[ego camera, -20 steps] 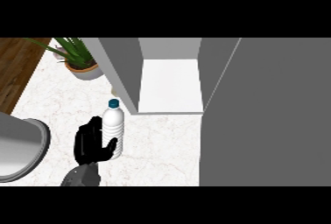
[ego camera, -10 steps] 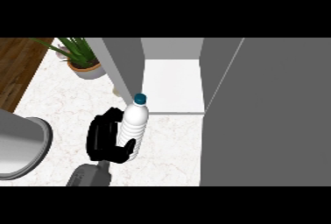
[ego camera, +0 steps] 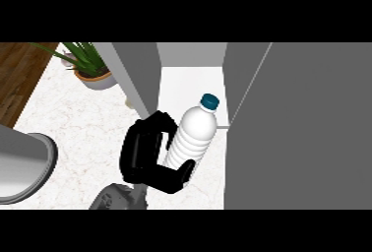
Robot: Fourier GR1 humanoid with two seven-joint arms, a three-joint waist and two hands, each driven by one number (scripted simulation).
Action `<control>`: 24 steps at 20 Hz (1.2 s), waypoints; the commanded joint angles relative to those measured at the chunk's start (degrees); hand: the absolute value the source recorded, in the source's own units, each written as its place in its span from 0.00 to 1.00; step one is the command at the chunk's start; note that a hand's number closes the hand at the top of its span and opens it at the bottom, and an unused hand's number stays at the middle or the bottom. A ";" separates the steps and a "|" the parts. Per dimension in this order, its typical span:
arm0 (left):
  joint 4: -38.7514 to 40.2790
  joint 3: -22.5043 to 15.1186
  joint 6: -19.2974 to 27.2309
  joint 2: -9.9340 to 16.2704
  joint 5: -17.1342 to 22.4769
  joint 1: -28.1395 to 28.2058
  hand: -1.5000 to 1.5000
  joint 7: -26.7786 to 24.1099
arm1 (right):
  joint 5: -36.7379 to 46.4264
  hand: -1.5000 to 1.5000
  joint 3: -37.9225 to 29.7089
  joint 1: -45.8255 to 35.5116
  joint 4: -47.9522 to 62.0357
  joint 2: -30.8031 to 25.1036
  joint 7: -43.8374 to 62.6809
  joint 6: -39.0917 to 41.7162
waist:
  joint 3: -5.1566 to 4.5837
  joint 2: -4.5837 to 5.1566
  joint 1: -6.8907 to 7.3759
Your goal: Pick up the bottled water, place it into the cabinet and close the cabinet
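One hand (ego camera: 149, 155) curled round bottled water (ego camera: 192, 138), bottle rightward.

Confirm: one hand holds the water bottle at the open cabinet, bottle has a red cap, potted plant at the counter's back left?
Not quite. In the head view the bottled water has a dark teal cap, not red. The rest holds: the hand curls round it at the open cabinet, potted plant back left.
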 commanded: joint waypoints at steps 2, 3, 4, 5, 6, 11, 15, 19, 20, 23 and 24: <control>-3.75 -7.04 13.57 -0.02 -2.04 -6.32 1.00 5.84 | -4.07 0.00 -0.59 0.87 -6.40 0.97 3.45 -0.53 | -0.01 0.09 -0.43; -3.75 -6.19 16.16 -0.02 -1.10 -11.73 1.00 10.77 | -4.25 0.00 -0.53 0.94 -8.38 0.50 4.07 -1.10 | -0.01 0.14 -0.69; -1.45 -8.35 18.38 -0.02 -0.50 -12.29 1.00 7.86 | -7.22 0.00 -3.03 -0.24 -5.47 -1.17 3.47 0.26 | -0.01 0.19 -0.74; -0.69 -7.71 19.93 -0.02 -0.19 -14.79 1.00 8.62 | -8.37 0.00 -3.36 -1.78 -5.86 -1.79 5.86 -1.22 | -0.02 0.31 -0.50; 0.86 -5.08 21.24 -0.02 -1.00 -18.84 1.00 10.58 | -4.32 0.00 -0.57 0.30 -8.22 0.18 5.21 -0.92 | -0.03 0.24 -0.98; 7.26 -8.58 29.81 -0.02 4.66 -26.49 1.00 8.11 | -5.46 0.00 -1.26 -2.42 -5.90 -0.21 5.32 -0.41 | -0.03 0.38 -1.40; 11.70 -5.77 27.96 -0.01 2.43 -27.06 1.00 7.84 | -5.09 0.00 -1.16 -1.63 -7.09 1.56 6.10 -0.94 | -0.04 0.30 -1.12; 17.92 -8.35 32.47 -0.01 4.94 -32.64 1.00 6.72 | -8.15 0.00 -4.87 -4.02 -5.06 -0.94 6.52 -0.52 | -0.03 0.38 -1.47; 18.53 -7.18 29.12 -0.01 3.53 -29.81 1.00 5.93 | -8.32 0.00 -4.51 -4.44 -6.16 -0.67 8.99 -2.03 | -0.04 0.38 -0.76; 25.18 -4.26 27.15 -0.01 4.37 -34.81 1.00 5.44 | -7.54 0.00 -5.03 -4.77 -3.57 -0.58 6.73 -0.14 | -0.02 0.43 -1.20; 24.58 -6.41 28.36 -0.01 5.60 -33.25 1.00 3.92 | -7.90 0.00 -5.18 -1.47 -5.66 0.11 5.44 1.68 | -0.04 0.32 -1.70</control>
